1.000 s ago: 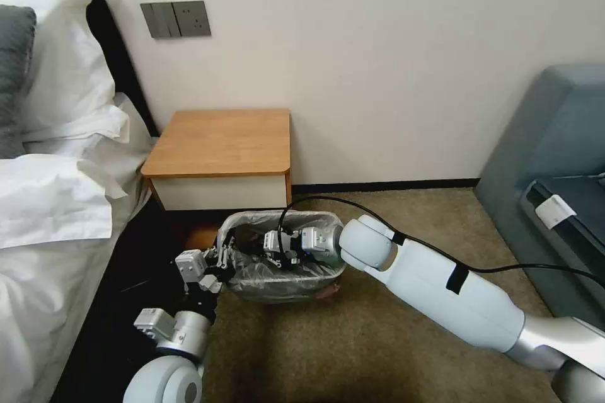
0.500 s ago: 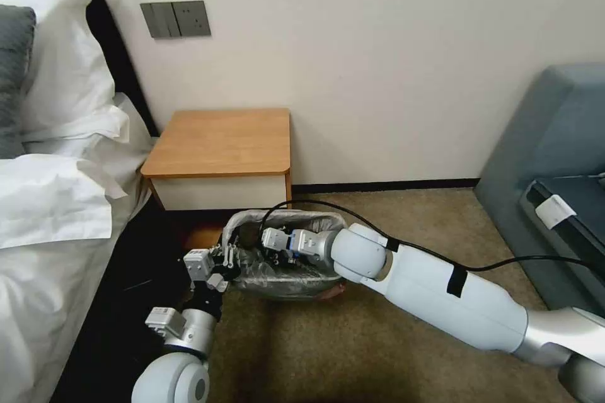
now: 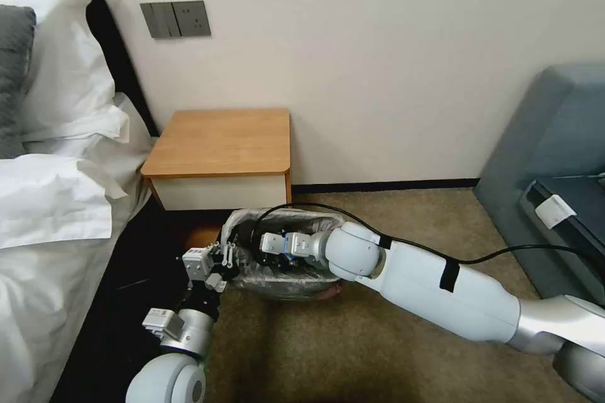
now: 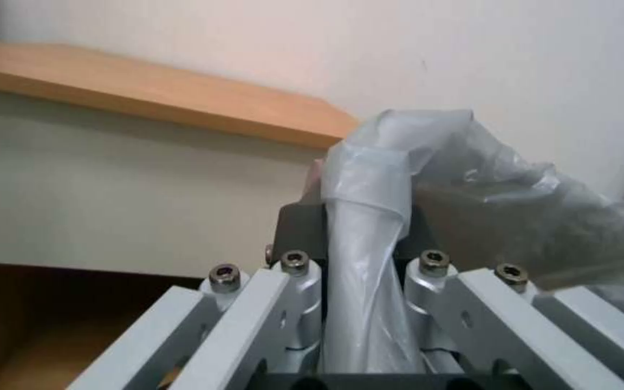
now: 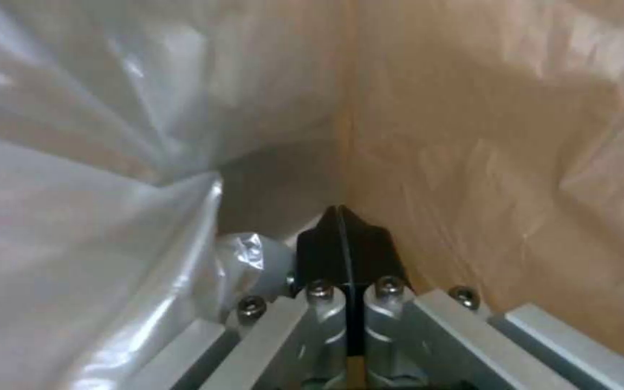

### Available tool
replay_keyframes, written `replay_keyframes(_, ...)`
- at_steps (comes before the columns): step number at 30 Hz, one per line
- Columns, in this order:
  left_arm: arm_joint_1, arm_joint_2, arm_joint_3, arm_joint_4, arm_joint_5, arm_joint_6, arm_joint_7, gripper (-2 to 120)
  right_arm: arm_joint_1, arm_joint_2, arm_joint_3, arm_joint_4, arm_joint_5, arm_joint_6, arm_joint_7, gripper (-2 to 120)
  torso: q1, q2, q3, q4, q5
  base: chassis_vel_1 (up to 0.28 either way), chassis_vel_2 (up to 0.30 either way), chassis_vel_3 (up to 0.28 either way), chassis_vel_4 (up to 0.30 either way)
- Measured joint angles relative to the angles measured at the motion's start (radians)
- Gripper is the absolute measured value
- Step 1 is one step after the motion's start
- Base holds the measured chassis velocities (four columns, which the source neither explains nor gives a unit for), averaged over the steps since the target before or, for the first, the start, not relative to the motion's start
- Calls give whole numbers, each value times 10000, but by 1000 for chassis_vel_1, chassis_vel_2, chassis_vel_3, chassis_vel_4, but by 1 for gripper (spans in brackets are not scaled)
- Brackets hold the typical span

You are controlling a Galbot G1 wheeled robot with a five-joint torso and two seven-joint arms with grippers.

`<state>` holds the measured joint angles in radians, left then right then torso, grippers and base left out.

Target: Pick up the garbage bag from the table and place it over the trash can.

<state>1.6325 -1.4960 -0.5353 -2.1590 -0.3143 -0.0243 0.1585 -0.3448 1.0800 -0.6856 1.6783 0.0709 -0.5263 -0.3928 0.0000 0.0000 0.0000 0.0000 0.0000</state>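
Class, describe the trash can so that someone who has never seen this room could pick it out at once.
Find the wooden table against the wall, beside the bed. On the carpet just in front of it stands the trash can, low and pale. Unlike anything near it, it is lined with a crinkly grey garbage bag, with both robot claws at it.

Left pincer [image 3: 225, 258] points toward 12 o'clock, fingers clamped together. Right arm extends toward 9 o'clock; right pincer [image 5: 341, 238] fully closed.

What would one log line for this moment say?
bag: garbage bag draped over trash can | left end effector: shut on bag edge | right end effector: shut, inside bag | table: bare
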Motion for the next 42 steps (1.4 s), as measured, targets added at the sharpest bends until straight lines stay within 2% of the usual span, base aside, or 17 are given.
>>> replay_keyframes(9, 27, -44, 62, -77, 35, -1, 38, 11, 191, 172, -105, -56, -206, -744, -17, 0, 0, 0, 0, 0, 0, 0, 0, 0, 0)
replay_keyframes(19, 57, -61, 46, -151, -40, 14, 38, 11, 138, 272, -162, -302, -369, -832, -35, 0, 0, 0, 0, 0, 0, 0, 0, 0, 0)
replay_keyframes(28, 69, -48, -42, -184, -357, 142, -20, 11, 161, 305, -124, -31, -342, -948, -69, 0, 0, -1, 0, 0, 1, 0, 0, 0, 0)
replay_keyframes(42, -120, -41, -599, 849, -1206, 243, -123, 11, 174, -383, 102, 1385, 1174, -1058, 41, 0, 0, 0, 0, 1, -1, 0, 0, 0, 0)
